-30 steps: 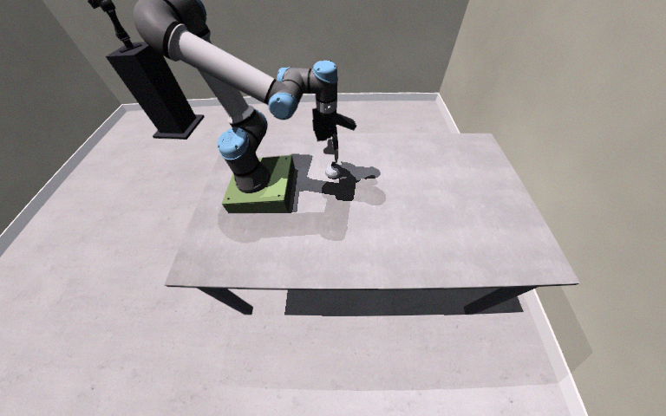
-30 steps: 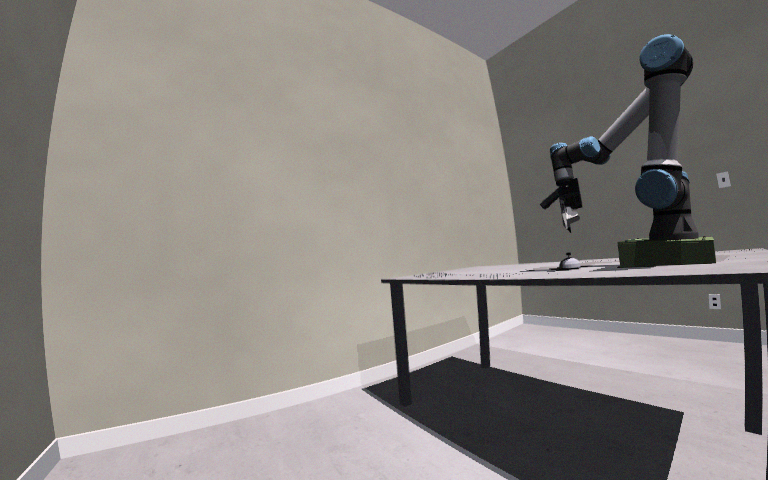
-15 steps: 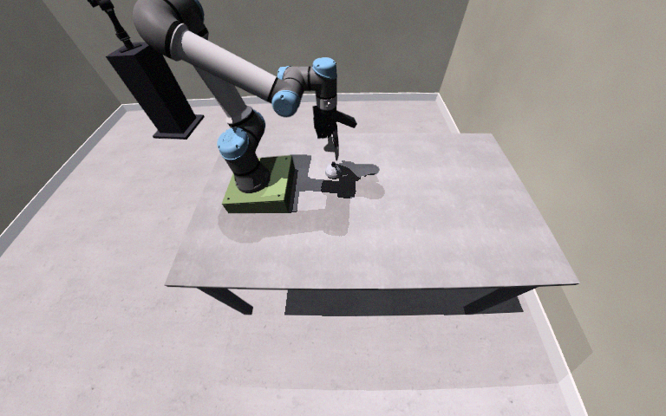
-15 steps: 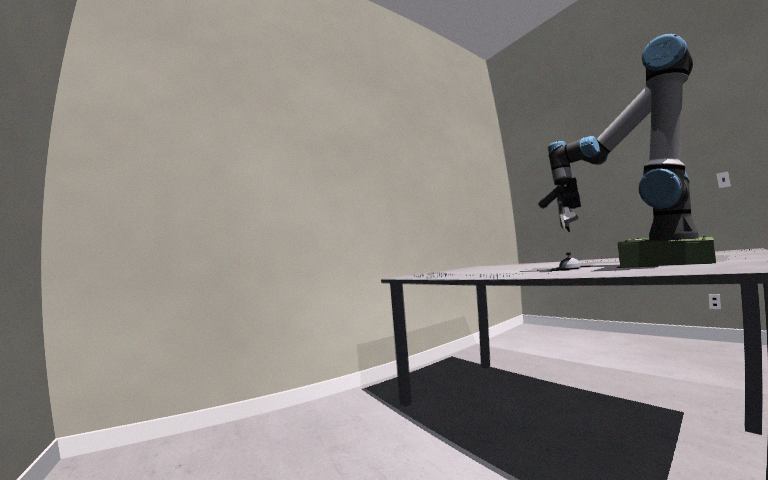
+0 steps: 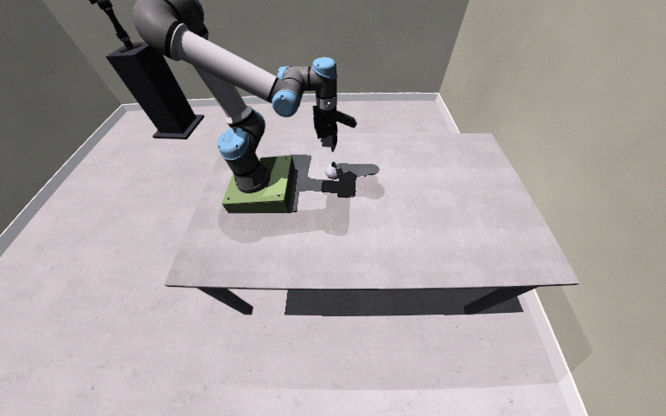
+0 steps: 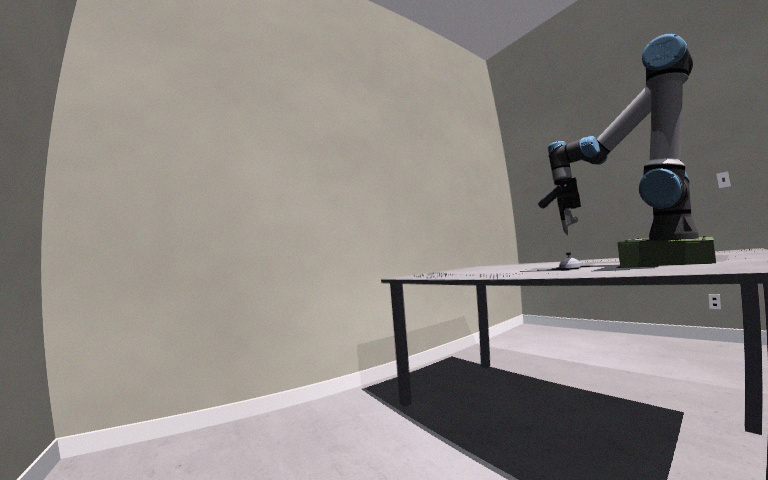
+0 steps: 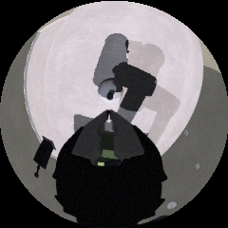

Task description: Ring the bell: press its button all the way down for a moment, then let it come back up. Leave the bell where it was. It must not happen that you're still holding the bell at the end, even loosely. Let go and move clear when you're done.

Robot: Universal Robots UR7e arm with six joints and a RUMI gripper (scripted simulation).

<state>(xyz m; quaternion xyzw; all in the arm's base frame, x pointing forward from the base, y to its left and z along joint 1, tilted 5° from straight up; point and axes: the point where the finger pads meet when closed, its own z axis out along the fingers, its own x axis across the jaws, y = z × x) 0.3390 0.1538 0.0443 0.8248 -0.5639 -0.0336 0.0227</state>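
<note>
A small white dome bell (image 5: 333, 170) with a dark button on top sits on the grey table, a short way right of the robot's green base. It also shows in the side view (image 6: 568, 262) and in the wrist view (image 7: 108, 90). My gripper (image 5: 333, 143) (image 6: 565, 228) is shut, with its fingers together in a point and nothing between them. It hangs well above the bell, pointing down, almost straight over it. In the wrist view the closed fingertips (image 7: 108, 115) sit just below the bell's button.
The robot's green base block (image 5: 260, 186) stands on the table's back left part. A dark pedestal (image 5: 152, 90) stands on the floor behind. The arm's shadow falls on the table around the bell.
</note>
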